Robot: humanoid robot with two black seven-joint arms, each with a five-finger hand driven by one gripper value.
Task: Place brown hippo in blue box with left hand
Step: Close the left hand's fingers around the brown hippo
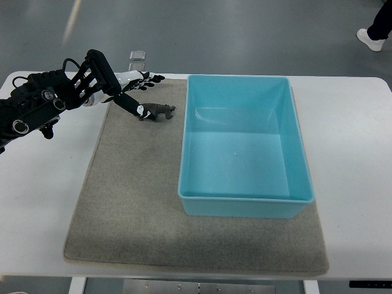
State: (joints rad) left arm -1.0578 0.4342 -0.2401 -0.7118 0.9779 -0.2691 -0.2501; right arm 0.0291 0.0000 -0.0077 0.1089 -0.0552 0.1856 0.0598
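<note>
One small brown toy hippo upper-mid on grey felt mat | left hand fingers spread, thumb tip touching hippo, no grip | light-blue rectangular plastic box just right

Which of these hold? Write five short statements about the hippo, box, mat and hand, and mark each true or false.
1. The hippo lies on the mat, outside the box. True.
2. The box holds several toys. False: nothing shows inside it.
3. The left hand comes in from the picture's left, with a fingertip at the hippo. True.
4. The right hand hovers over the box. False: no right hand is in view.
5. The box stands off the mat, on the bare table. False: it stands on the mat's right part.
</note>
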